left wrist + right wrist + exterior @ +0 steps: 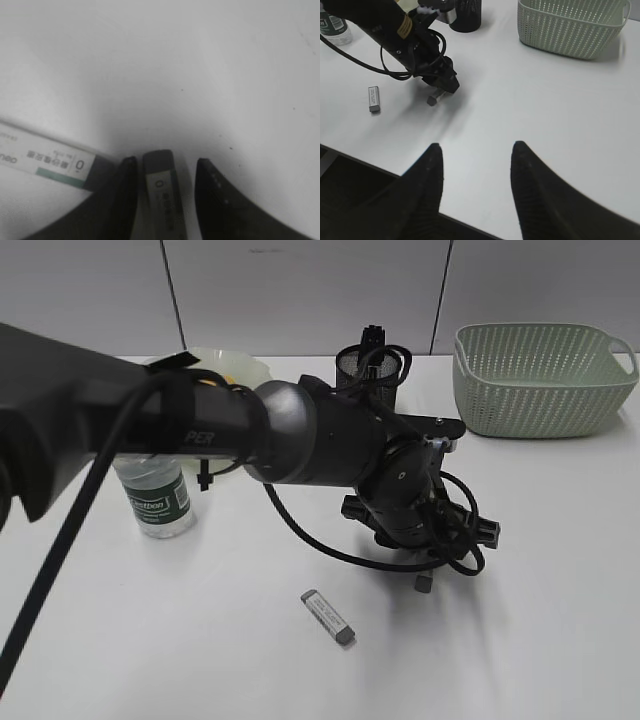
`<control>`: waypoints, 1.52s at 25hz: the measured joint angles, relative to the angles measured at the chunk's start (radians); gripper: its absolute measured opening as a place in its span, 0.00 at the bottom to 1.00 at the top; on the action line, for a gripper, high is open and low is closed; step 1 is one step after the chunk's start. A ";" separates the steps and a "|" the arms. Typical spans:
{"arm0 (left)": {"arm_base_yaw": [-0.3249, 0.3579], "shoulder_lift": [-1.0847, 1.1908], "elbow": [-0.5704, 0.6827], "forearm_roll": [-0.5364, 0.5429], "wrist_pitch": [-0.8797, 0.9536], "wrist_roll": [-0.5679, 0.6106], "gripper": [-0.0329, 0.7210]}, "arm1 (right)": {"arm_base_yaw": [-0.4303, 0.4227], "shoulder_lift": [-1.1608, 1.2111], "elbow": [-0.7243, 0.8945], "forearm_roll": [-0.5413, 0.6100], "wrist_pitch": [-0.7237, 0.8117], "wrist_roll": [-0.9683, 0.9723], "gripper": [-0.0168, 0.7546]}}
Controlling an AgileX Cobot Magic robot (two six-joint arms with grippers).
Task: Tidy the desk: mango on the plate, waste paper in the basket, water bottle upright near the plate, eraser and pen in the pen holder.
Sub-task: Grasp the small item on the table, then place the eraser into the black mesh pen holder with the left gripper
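Left wrist view shows the left gripper (162,165) with its jaws spread either side of the eraser (160,190). One finger is just beside one long side and a gap is clear on the other, so nothing is pinched yet. The eraser lies lengthwise between them on the desk (520,640), about midway between the near and far edges. A second eraser (45,160) lies just outside the jaw on that view's left, angled and about level with the first. It is hidden beneath the gripper in the exterior view.

To grip well, the jaws should be centred so both fingers meet the long sides together. Otherwise the nearer finger is likely to push the eraser askew. The close should catch the paper sleeve squarely, low enough not to slip off the top. The second eraser should be left undisturbed.

The pen holder (370,365) stands behind the arm at the far edge, so the carry is short. The lift needs to clear its rim.

The right gripper (475,150) hangs over the near edge with jaws apart and empty.

The water bottle (158,500) stands upright toward the left edge, near the plate (235,365). The basket (540,380) sits at the far right corner. I cannot make out the mango or the waste paper.
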 joint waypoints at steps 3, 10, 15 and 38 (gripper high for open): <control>0.000 0.001 -0.003 0.007 0.008 0.000 0.39 | 0.000 0.000 0.000 0.000 0.000 0.000 0.49; -0.006 -0.002 -0.005 0.081 0.013 0.000 0.23 | 0.000 0.000 0.000 0.000 0.000 0.000 0.49; -0.002 -0.118 0.006 0.259 -0.124 0.000 0.23 | 0.000 0.000 0.000 0.000 0.000 0.000 0.49; 0.390 -0.005 0.001 0.447 -0.939 0.000 0.27 | 0.000 0.000 0.000 -0.003 0.000 0.000 0.49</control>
